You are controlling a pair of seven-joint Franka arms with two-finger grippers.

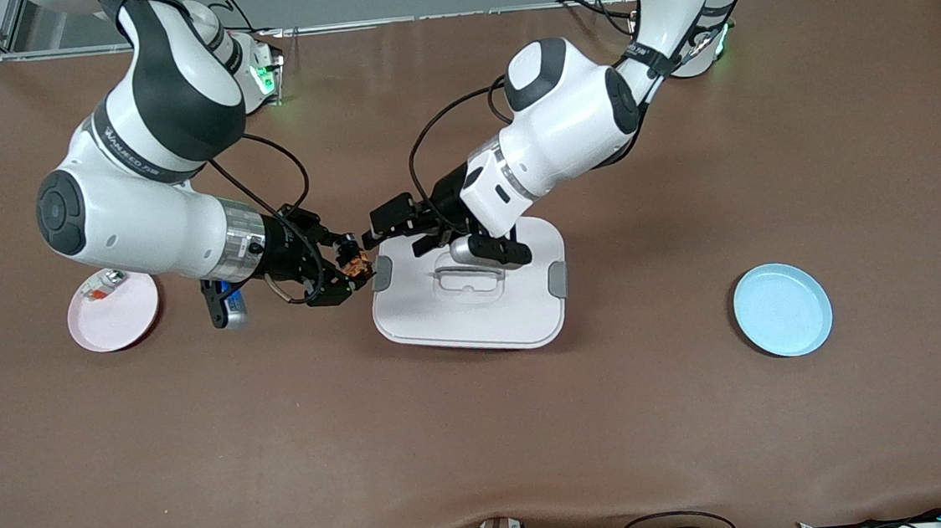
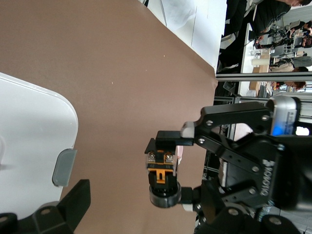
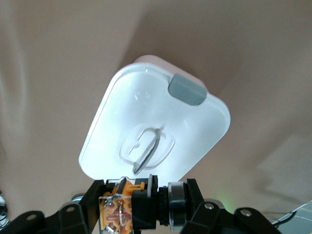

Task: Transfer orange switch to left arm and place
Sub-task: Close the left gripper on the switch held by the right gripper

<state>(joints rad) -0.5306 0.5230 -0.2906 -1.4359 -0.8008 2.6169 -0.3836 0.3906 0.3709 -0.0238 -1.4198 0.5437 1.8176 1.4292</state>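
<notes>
1. Nearest the front camera is a wide stretch of bare brown table [image 1: 486, 464]. It looks soft, with small ripples along its near edge.
2. A round light-blue plate [image 1: 782, 310] sits alone toward the left arm's end, well apart from everything else.
3. The box [image 1: 470, 285] sits in the middle of the table. It is white, smooth plastic with rounded corners, grey clips on two sides and a sunken handle in its lid.
4. A round pink plate [image 1: 113, 310] lies toward the right arm's end, with a small silver part [image 1: 105, 284] on it.
5. The right gripper [image 1: 347, 275] hangs over the table just beside the box's clip. Its fingers are clamped on the orange switch [image 1: 356, 266], a tiny black block with orange marks and a round end.
6. The left gripper [image 1: 375, 228] hangs over the box's edge, right next to the switch. Its fingers are spread apart and hold nothing.
</notes>
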